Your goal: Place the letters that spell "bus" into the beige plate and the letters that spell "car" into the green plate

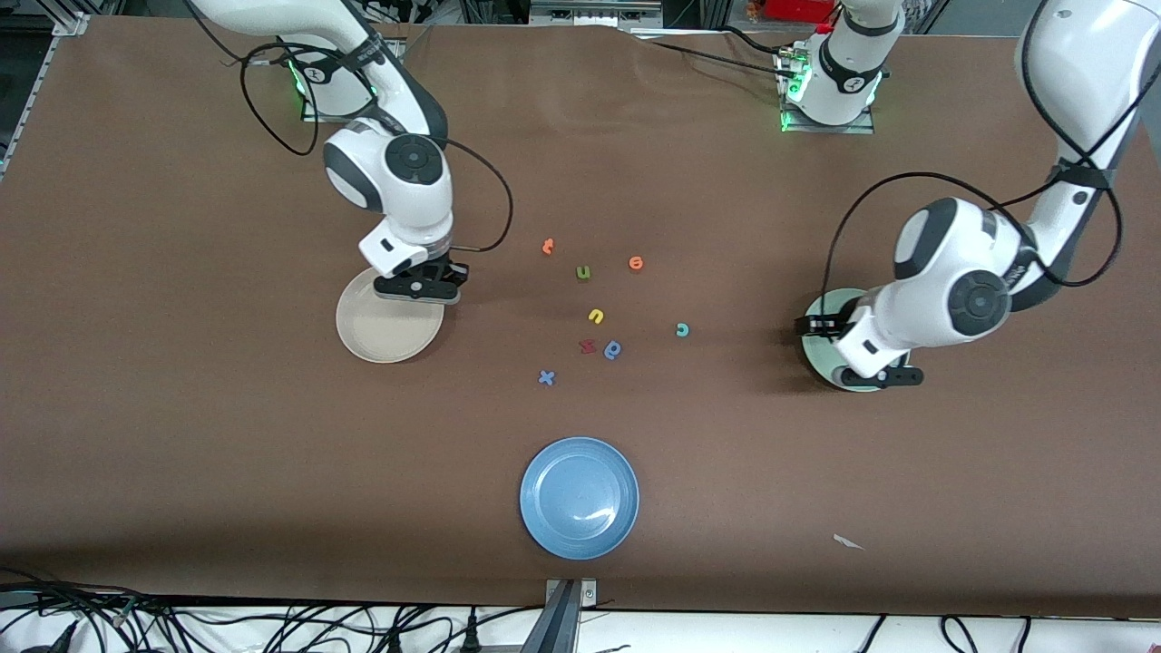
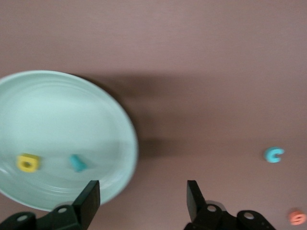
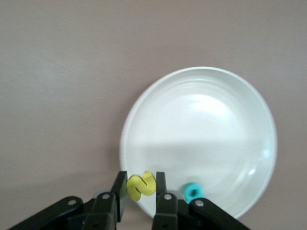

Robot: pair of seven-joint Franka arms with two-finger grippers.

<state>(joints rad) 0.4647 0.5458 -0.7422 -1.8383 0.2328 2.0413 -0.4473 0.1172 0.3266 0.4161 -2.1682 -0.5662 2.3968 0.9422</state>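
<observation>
Brown tabletop: matte, cloth-like covering under everything.
Blue plate: glossy, round, shallow, nearest the front camera.
Loose letters: small foam shapes; a blue "x" lies nearest the camera, then a red letter just beside a blue round letter, then the teal "c" toward the left arm's end and the yellow "u"; farther up lie a green "u", an orange round letter and an orange letter.
Green plate: pale mint, smooth, raised rim, toward the left arm's end; a yellow "a" and a teal "r" lie in it, apart.
Beige plate: cream, round and shallow, toward the right arm's end; a teal "b" lies in it near the rim.
Left gripper: over the green plate's edge, forearm bent low, jaws wide apart with nothing between them.
Right gripper: over the beige plate's rim, wrist pointing down, jaws clamped on the yellow "s".
</observation>
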